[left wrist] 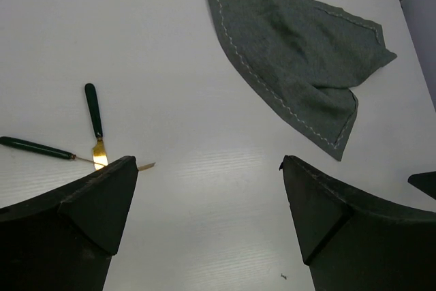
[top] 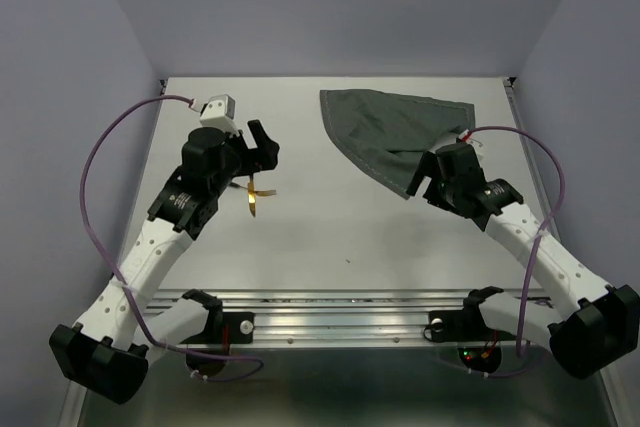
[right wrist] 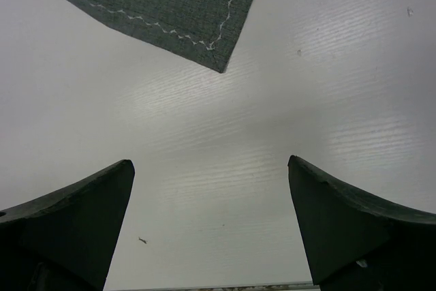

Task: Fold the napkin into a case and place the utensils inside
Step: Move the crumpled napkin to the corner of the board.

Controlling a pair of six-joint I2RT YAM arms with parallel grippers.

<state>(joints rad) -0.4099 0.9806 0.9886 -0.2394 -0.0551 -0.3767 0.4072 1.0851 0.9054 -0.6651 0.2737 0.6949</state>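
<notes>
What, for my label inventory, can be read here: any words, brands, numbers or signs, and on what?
None can be read. The napkin shows only stitching; the utensils and table are unmarked; the white box shows no legible label.

The napkin (top: 395, 132) is dark grey-green with a pale stitched hem line, the utensils (top: 254, 199) gold with dark green handles, the table (top: 330, 237) white.
</notes>
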